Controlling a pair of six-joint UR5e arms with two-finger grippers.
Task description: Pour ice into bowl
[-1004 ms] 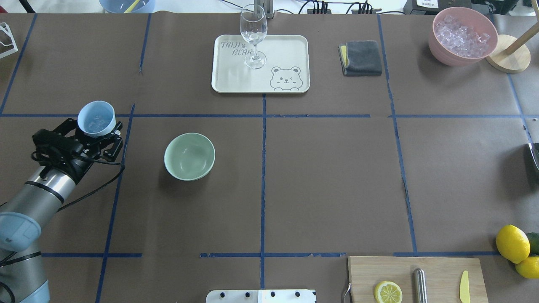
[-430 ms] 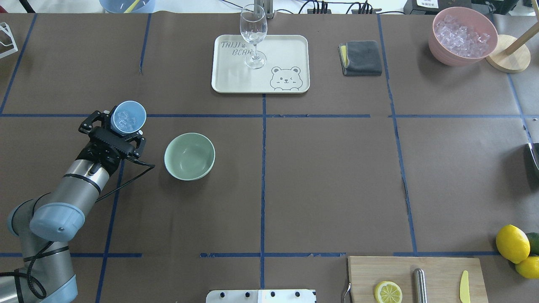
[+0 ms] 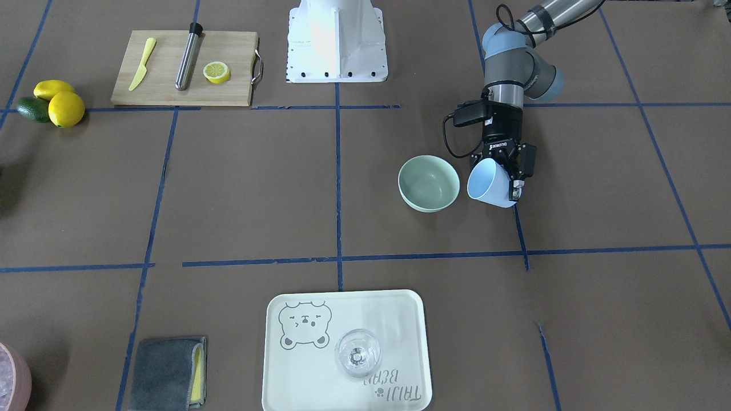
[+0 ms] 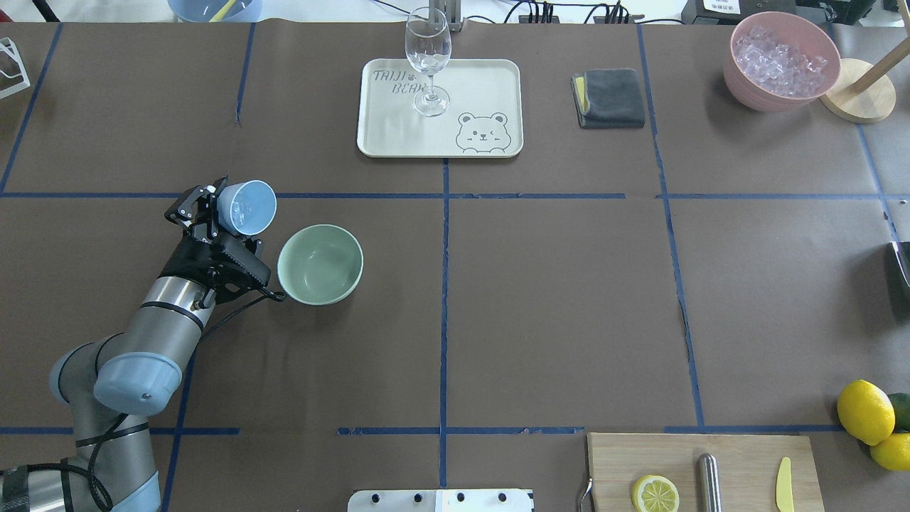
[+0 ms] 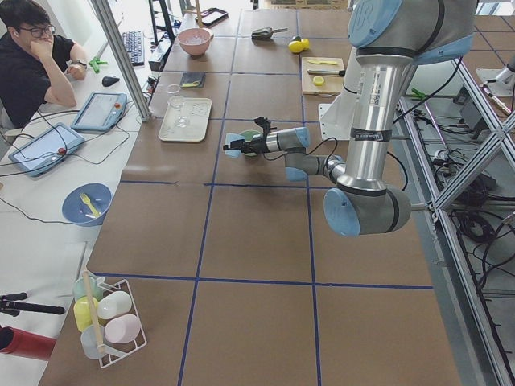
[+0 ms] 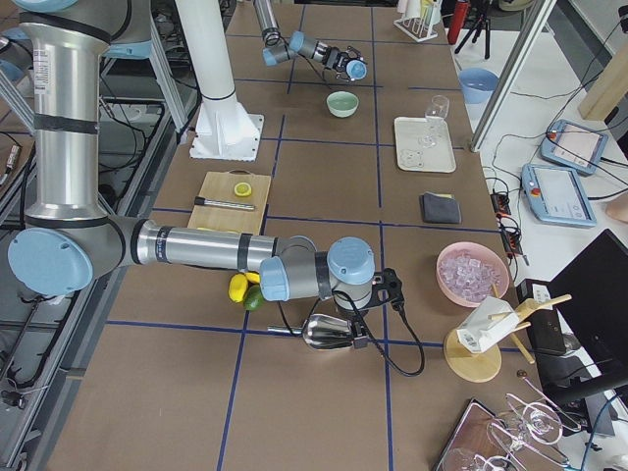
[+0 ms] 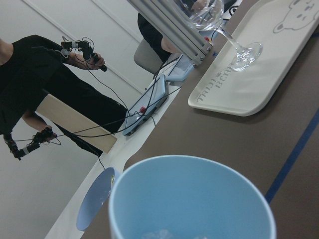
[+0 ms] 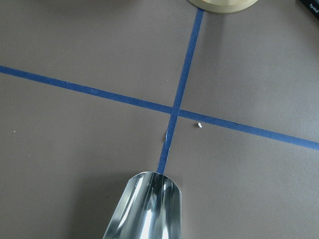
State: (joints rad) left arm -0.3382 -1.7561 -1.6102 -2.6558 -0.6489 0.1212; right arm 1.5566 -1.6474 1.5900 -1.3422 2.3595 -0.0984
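My left gripper (image 4: 213, 217) is shut on a light blue cup (image 4: 247, 207) and holds it off the table, just left of the mint-green bowl (image 4: 320, 264). The cup leans with its mouth towards the bowl (image 3: 428, 182), as the front view (image 3: 490, 182) also shows. A few clear ice cubes (image 7: 159, 233) lie at the cup's bottom. I see nothing in the bowl. My right gripper (image 6: 345, 329) is far off at the table's right end, holding a shiny metal scoop (image 8: 144, 206) low over the paper; its fingers are hidden.
A cream tray (image 4: 398, 135) with a wine glass (image 4: 428, 60) stands at the back centre. A grey cloth (image 4: 610, 97) and a pink bowl of ice (image 4: 782, 60) are back right. A cutting board (image 4: 704, 473) and lemons (image 4: 866, 411) are front right.
My left arm has swung right with the cup, from a little further left to right beside the bowl. The cup has tipped from upright towards the bowl.
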